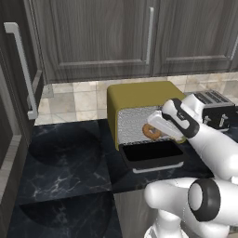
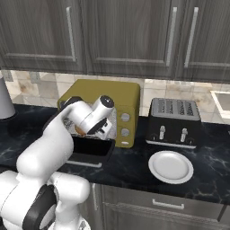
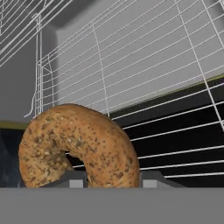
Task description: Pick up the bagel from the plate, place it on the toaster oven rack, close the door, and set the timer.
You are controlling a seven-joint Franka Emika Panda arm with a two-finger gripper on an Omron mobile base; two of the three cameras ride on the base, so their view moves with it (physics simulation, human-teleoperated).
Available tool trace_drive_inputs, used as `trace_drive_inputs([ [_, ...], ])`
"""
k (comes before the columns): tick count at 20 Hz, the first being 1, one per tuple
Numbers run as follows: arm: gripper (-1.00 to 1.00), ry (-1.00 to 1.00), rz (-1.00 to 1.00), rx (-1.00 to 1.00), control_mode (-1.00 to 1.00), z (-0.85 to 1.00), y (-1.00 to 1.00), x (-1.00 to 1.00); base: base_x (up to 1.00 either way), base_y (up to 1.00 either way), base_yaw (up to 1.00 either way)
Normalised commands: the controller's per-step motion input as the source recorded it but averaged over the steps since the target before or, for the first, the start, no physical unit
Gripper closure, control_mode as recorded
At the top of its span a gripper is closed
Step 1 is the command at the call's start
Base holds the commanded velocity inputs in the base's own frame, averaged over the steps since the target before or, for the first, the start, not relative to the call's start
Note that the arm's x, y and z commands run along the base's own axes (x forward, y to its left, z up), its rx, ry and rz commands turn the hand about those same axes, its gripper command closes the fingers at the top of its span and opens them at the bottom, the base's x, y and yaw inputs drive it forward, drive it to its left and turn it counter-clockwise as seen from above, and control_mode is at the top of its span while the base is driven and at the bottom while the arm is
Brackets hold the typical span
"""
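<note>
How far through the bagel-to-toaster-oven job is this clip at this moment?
Done: the plate is bare, so the pick-up is finished. In hand: the gripper holds the bagel at the open mouth of the toaster oven, over the rack; it looks not yet released. Left: set it down, withdraw, lift the lowered door shut, and turn a timer knob.

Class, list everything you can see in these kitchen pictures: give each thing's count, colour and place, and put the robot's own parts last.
bagel: one, golden-brown, held at the oven's open mouth
toaster oven: one, mustard-yellow, on the counter
rack: one, silvery wire, inside the oven
door: one, black-framed, folded down open
plate: one, white, bare, before the slot toaster
slot toaster: one, black, right of the oven
cabinets: dark wood, above
pincer: one, dark tips, shut on the bagel
</note>
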Motion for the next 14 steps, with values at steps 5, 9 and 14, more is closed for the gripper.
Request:
trace_drive_inputs([
  [5, 1.00, 0.01, 0.00, 0.00, -1.00, -0.09, 0.02, 0.14, 0.00, 0.00, 0.00],
  [9, 1.00, 0.00, 0.00, 0.00, -1.00, -0.11, 0.02, 0.06, 0.00, 0.00, 0.00],
  [14, 1.00, 0.00, 0.00, 0.00, -1.00, -0.08, 0.04, 0.09, 0.00, 0.00, 0.00],
])
